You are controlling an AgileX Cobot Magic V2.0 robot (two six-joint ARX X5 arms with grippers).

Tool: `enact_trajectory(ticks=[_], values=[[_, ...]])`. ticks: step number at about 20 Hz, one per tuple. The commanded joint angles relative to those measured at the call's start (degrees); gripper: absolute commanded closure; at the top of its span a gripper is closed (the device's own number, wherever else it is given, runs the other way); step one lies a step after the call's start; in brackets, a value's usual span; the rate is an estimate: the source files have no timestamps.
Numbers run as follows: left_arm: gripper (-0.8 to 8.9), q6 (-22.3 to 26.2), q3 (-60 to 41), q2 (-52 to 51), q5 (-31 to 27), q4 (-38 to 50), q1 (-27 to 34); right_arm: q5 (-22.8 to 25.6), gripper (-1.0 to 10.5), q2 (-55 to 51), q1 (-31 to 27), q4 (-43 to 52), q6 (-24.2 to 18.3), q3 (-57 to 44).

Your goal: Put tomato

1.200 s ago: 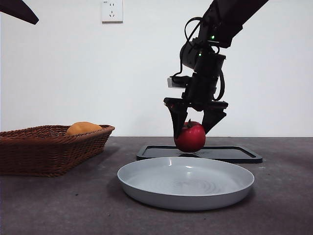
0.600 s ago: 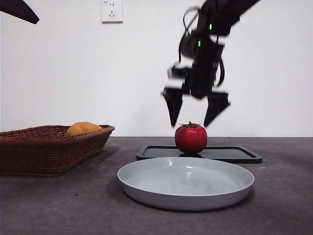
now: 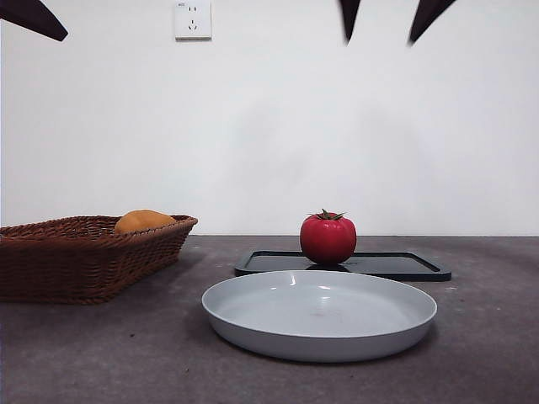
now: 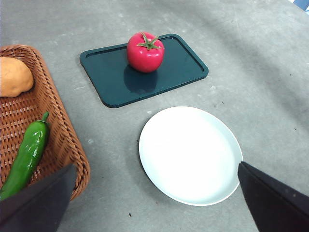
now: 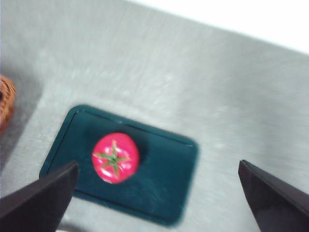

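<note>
The red tomato [image 3: 328, 238] with a green stem stands upright on the dark tray [image 3: 396, 264], free of any gripper. It also shows in the left wrist view [image 4: 145, 51] and the right wrist view [image 5: 115, 157]. My right gripper [image 3: 387, 18] is open and empty, high above the tomato at the top edge of the front view. My left gripper [image 4: 154, 193] is open and empty, high over the table's near left side; only its tip [image 3: 32, 18] shows in the front view.
A pale grey plate [image 3: 253, 307] lies in front of the tray. A wicker basket [image 3: 84, 257] at the left holds an orange-yellow fruit [image 3: 143, 220] and a green pepper [image 4: 26, 152]. A wall socket [image 3: 193, 18] is on the back wall.
My right gripper let go of the tomato on the tray and rose straight up to the top edge of the front view. The tomato stays on the tray.
</note>
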Motion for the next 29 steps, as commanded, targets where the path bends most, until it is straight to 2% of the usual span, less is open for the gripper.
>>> enact_trajectory(ticks=[1,2,5,8,16,19,23,29], values=[[0.94,0.42,0.52,0.24,0.04,0.68,-0.37,4.96,2.5,-7.32,0.24,-4.68,0.28,-5.99],[0.94,0.42,0.52,0.24,0.04,0.68,-0.37,7.43,2.5,-11.69,0.24,-4.68,0.26,-10.69],[0.94,0.39,0.52,0.24,0.04,0.68,-0.37,10.73,2.5,-23.67,0.24,-4.66,0.2,-24.7],[0.94,0.39,0.52,0.24,0.04,0.72,-0.37,11.58,2.5,-33.62,0.24,-4.42,0.17,-37.24],[0.94,0.39,0.52,0.24,0.04,0.72,-0.37,5.53,2.5,-63.32,0.24,25.59,0.22,-79.95],[0.94,0.39,0.52,0.24,0.04,0.72,-0.37,0.79,2.5,-73.99,0.26,33.44,0.5,-93.92],[0.94,0.37,0.52,0.24,0.04,0.72,-0.37,-2.89,2.5,-83.89,0.28,37.81,0.46,-102.36],[0.94,0.39,0.52,0.24,0.04,0.7,-0.37,-3.08,2.5,-88.67,0.28,37.7,0.46,-102.68]])
